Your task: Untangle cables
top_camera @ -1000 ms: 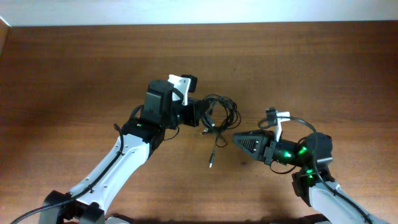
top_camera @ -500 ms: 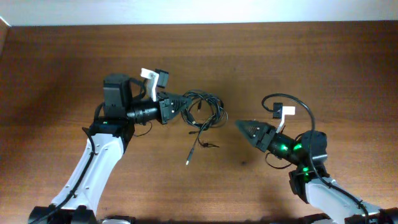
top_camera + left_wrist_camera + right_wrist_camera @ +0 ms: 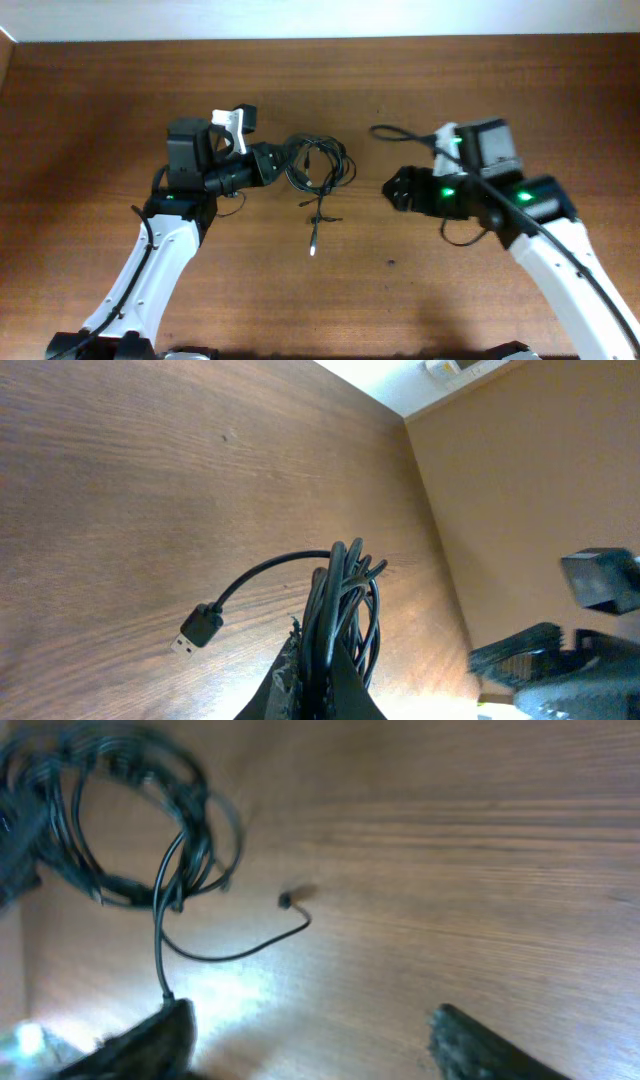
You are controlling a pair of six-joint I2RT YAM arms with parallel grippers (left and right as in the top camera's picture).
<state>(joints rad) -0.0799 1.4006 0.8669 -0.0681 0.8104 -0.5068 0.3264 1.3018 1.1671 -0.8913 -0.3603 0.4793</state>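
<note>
Pinching the cables in the left gripper, pressed together on the looped bundle near the middle of the table; one plug end trailing loose; spread wide at the right gripper, holding nothing, apart from the bundle.

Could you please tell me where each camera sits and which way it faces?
Overhead: above the table, facing straight down; the left gripper and right gripper flank the cables.
Left wrist: behind the left gripper, facing along its shut fingers and the clamped cables toward the right gripper.
Right wrist: behind the right gripper, facing down past its open fingers at the cables.
Shared: all three show the cables.
</note>
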